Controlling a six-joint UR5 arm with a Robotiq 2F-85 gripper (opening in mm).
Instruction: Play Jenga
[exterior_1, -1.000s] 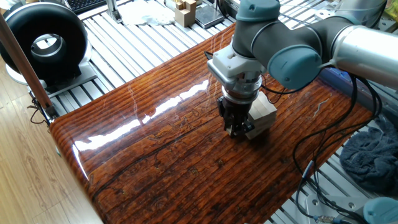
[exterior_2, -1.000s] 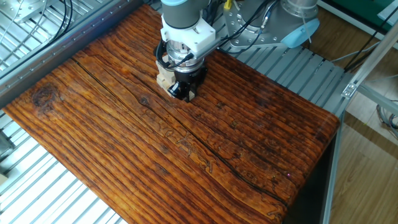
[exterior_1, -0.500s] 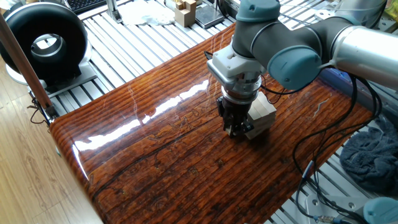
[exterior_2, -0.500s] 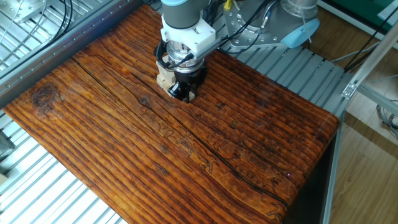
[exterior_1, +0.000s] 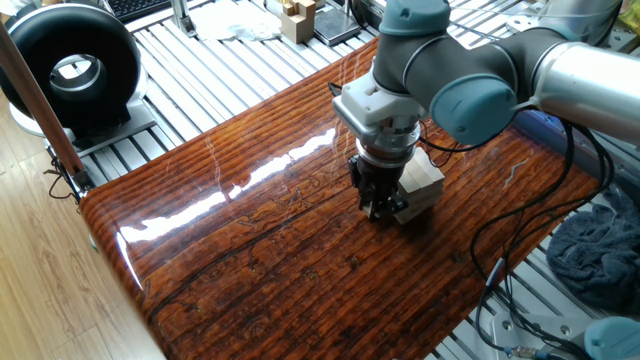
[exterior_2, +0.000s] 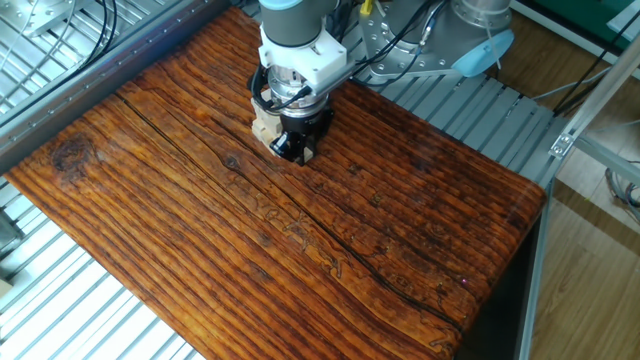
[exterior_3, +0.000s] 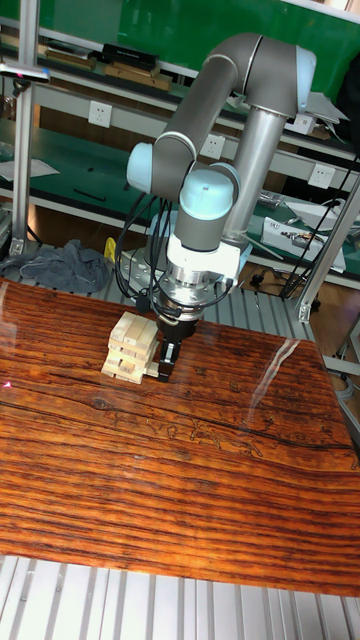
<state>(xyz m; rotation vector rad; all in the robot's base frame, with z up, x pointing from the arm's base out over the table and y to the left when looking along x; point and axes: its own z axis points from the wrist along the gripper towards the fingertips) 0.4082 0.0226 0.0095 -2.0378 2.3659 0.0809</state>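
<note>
obstacle: Jenga tower, arm against it | free: bare table all around

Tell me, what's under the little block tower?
The Jenga tower stands right on the striped wooden table; nothing else shows beneath it. The gripper sits low beside it, and its fingers hide that side's bottom edge.

The table is showing dark reddish wood with a glossy, lacquered finish (window glare is streaking across it). The Jenga blocks are looking like pale, matt, unfinished wood. The arm is gleaming as smooth grey metal with blue plastic caps.
</note>
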